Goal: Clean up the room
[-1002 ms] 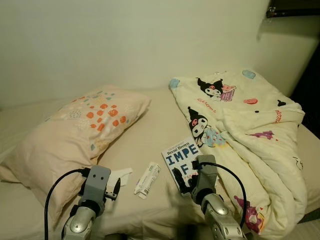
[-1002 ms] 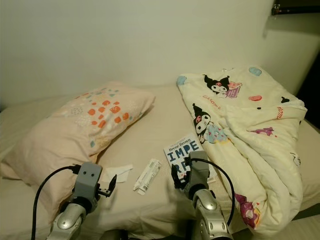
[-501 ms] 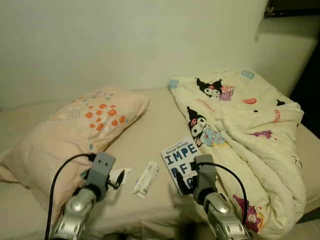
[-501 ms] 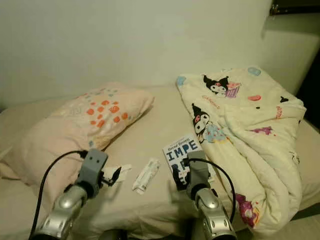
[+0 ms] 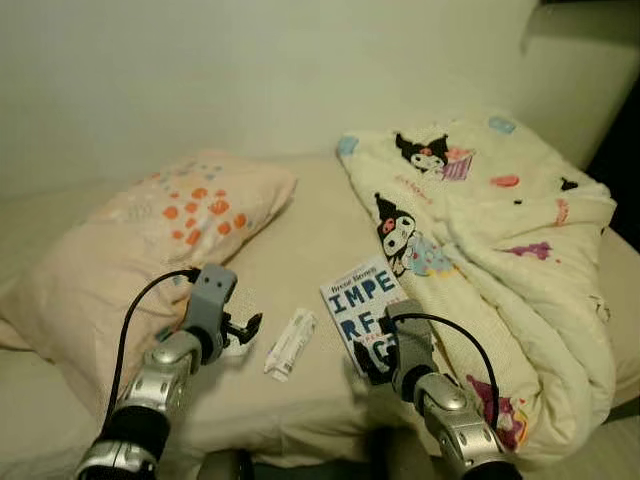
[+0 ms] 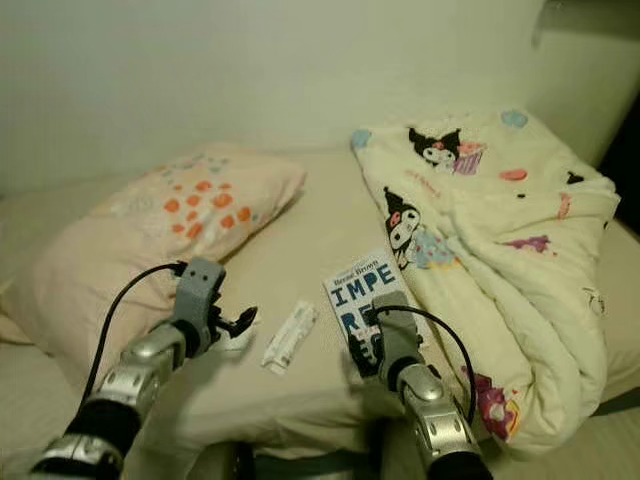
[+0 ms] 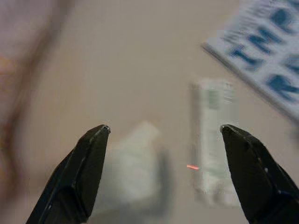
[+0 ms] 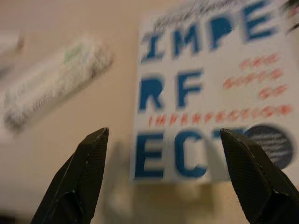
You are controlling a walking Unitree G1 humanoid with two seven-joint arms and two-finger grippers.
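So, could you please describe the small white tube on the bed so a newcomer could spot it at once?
On the beige bed, look between the peach pillow with orange spots and the cartoon-print cream quilt. The white tube with green print lies near the front edge, left of the white book with blue letters; it is slimmer than the crumpled white paper.

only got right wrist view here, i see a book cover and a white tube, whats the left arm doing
Observer: The left claw hangs open over a crumpled white paper, beside the tube.
Operator: whats right of the book
Observer: A bunched cartoon-print comforter lies against the book.
Operator: anything else on the bed
Observer: A pink pillow with orange dots lies on the robot's left.
Operator: is my claw holding the book
Observer: No, the right claw is open above it.
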